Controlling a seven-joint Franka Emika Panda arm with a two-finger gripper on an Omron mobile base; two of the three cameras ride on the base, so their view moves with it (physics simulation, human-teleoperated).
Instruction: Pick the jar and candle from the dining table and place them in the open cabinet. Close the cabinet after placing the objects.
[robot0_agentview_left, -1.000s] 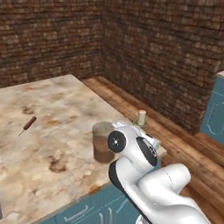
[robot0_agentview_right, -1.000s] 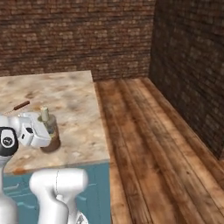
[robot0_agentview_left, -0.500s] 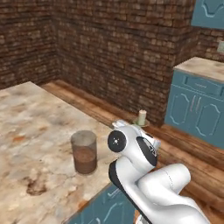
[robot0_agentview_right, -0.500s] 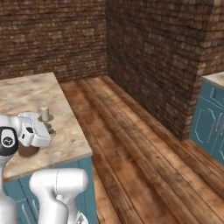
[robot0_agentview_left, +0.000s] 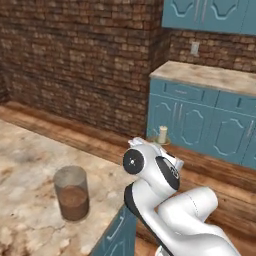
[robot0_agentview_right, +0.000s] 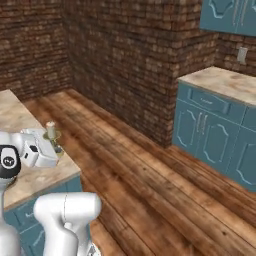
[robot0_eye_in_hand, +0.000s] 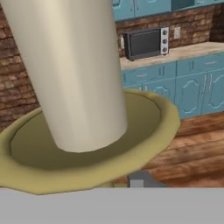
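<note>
Tool (robot0_agentview_right: 54, 146) closed narrow on the candle (robot0_agentview_left: 162, 134), held upright above the table's (robot0_agentview_left: 30, 200) edge, cream stub standing in its brass dish just ahead of the white wrist. Seen in the hand view from right against it: cream candle (robot0_eye_in_hand: 70, 70) rising from the yellow-brass dish. One jar (robot0_agentview_left: 72, 193) standing upright on the marbled table well left of the wrist, clear glass with brown in the lower half, apart from the tool. No readable writing or labels anywhere. Tan-and-brown marbled stone top over teal fronts; wooden plank floor (robot0_agentview_right: 150, 190); dark brick walls (robot0_agentview_right: 125, 55). Teal base cabinets (robot0_agentview_right: 215, 130) under a second marbled counter along the far wall, teal wall cupboards (robot0_agentview_left: 210, 15) above, two wall sockets (robot0_agentview_right: 242, 54) between. One black toaster oven (robot0_eye_in_hand: 144, 43) on that counter in the hand view.
</note>
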